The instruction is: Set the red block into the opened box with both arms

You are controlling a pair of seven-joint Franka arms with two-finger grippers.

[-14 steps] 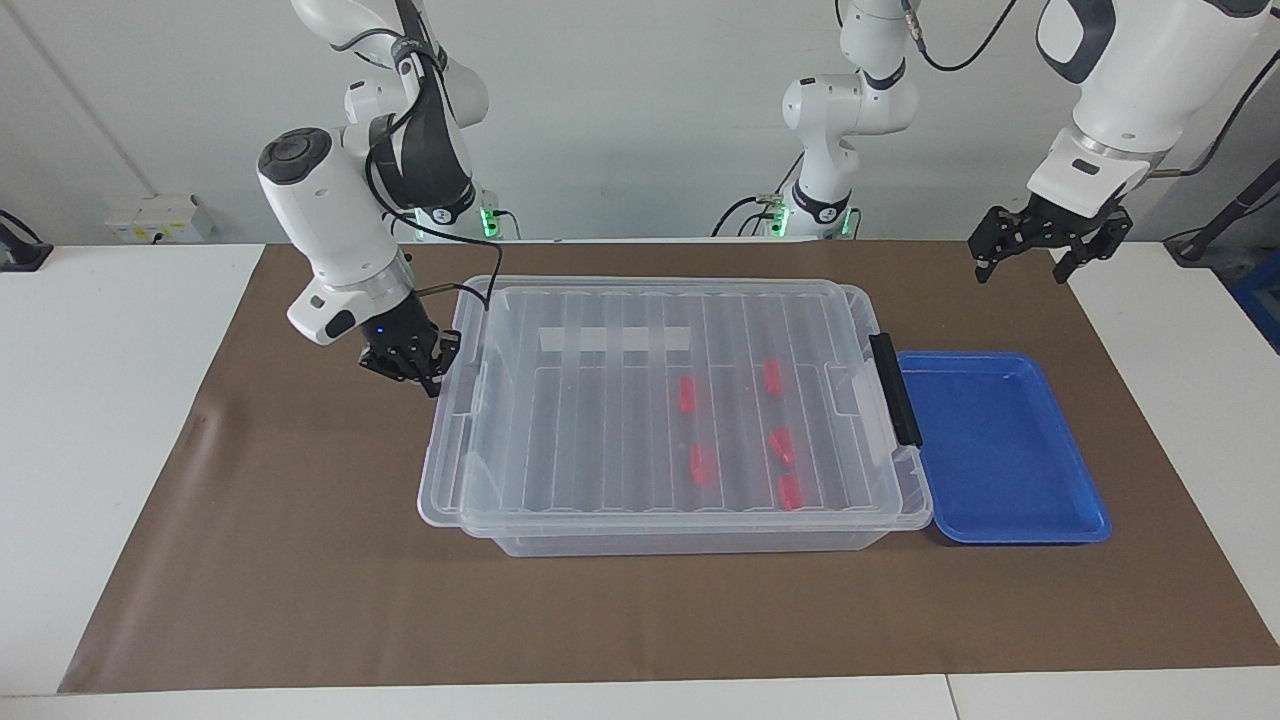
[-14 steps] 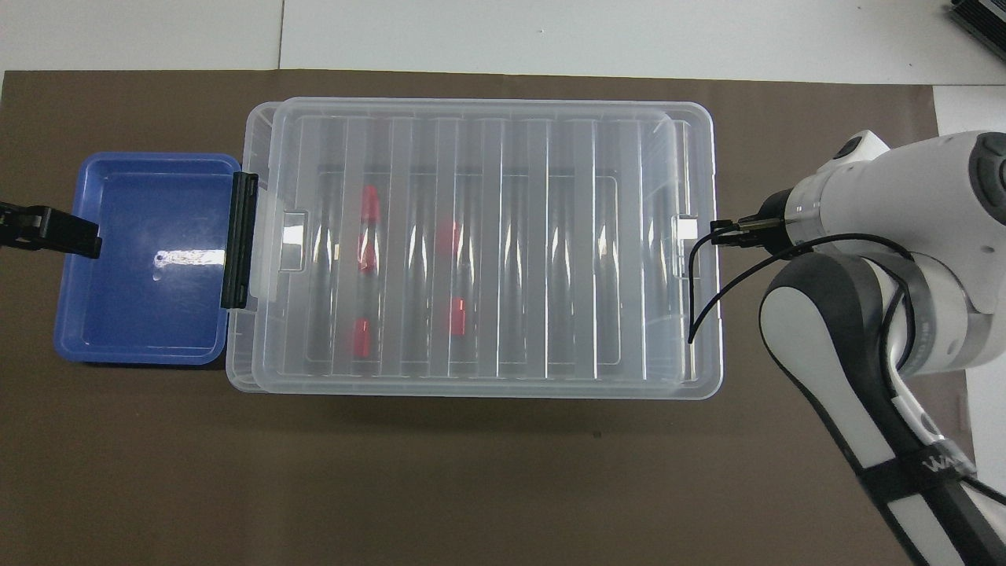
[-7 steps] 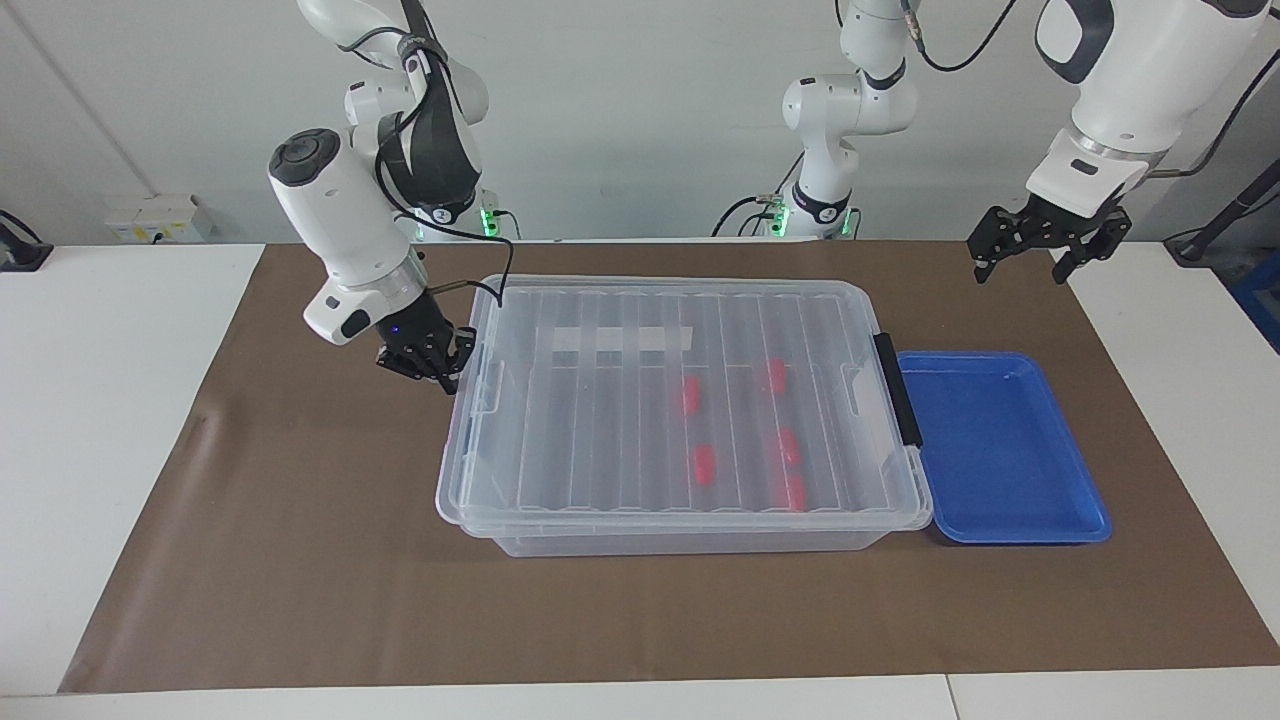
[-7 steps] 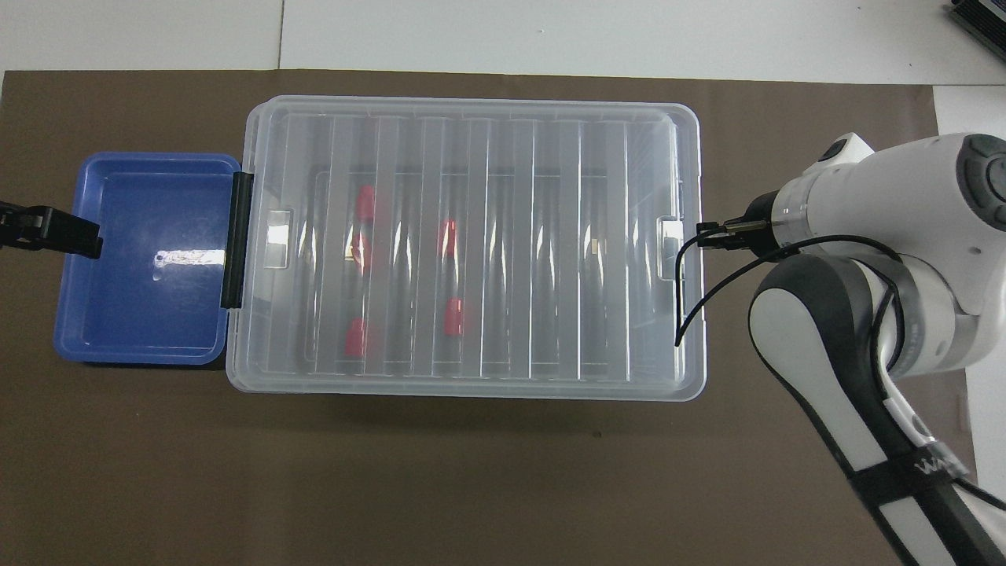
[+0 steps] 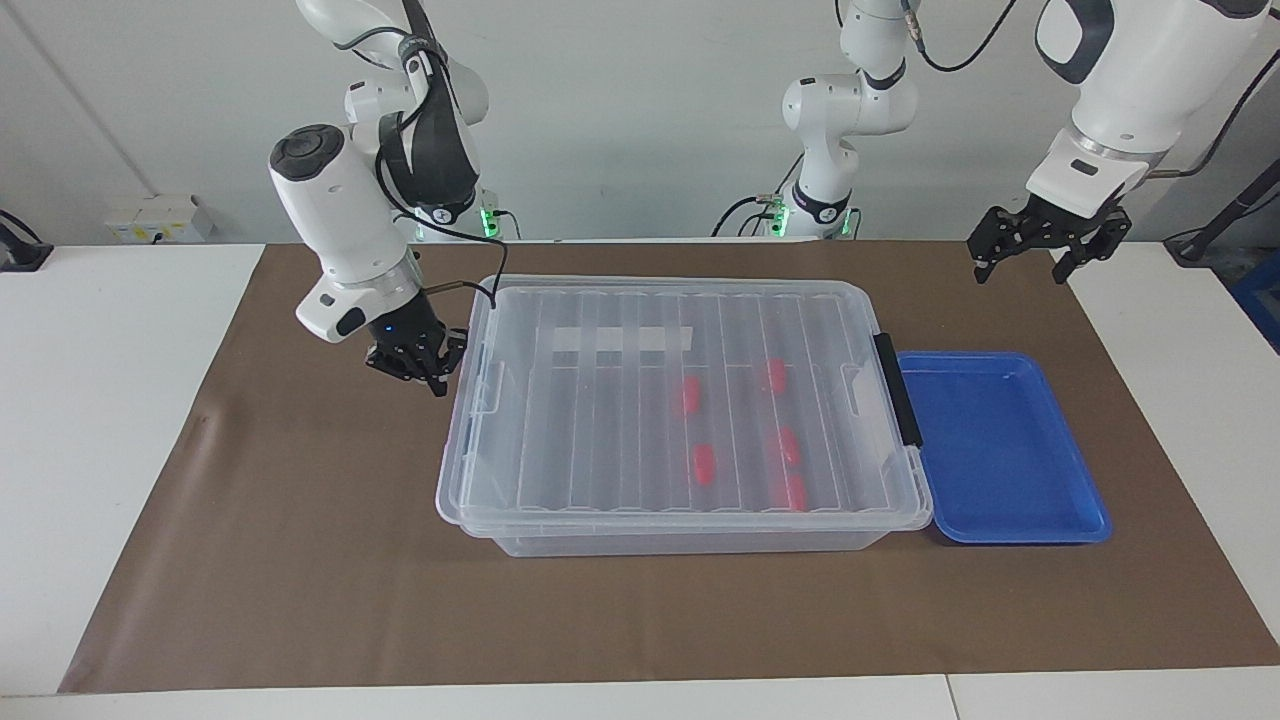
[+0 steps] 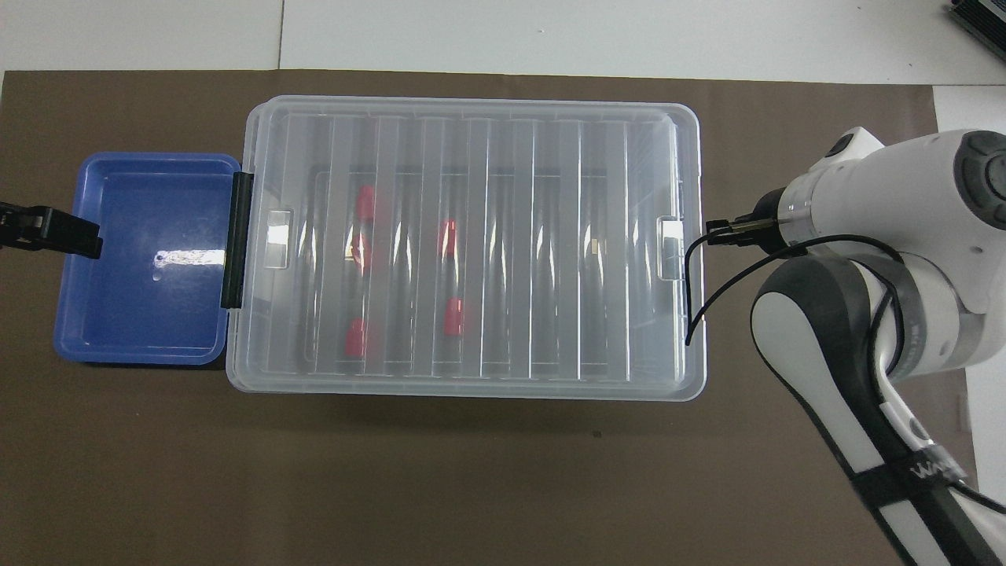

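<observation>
The clear box stands mid-table with its ribbed lid lying flat and square on top. Several red blocks show through the lid, inside the box toward the left arm's end; the overhead view shows the same red blocks under the lid. My right gripper is shut on nothing, low beside the box's end toward the right arm; its tips are just off the lid's edge. My left gripper hangs open and raised at the blue tray's end of the mat.
A shallow blue tray lies against the box's black end handle, toward the left arm's end. Brown mat covers the table. A black cable from the right wrist hangs over the lid's corner.
The lid slid toward the left arm's end and now sits square on the box. The right gripper followed it, then drew back slightly. The left arm has not moved.
</observation>
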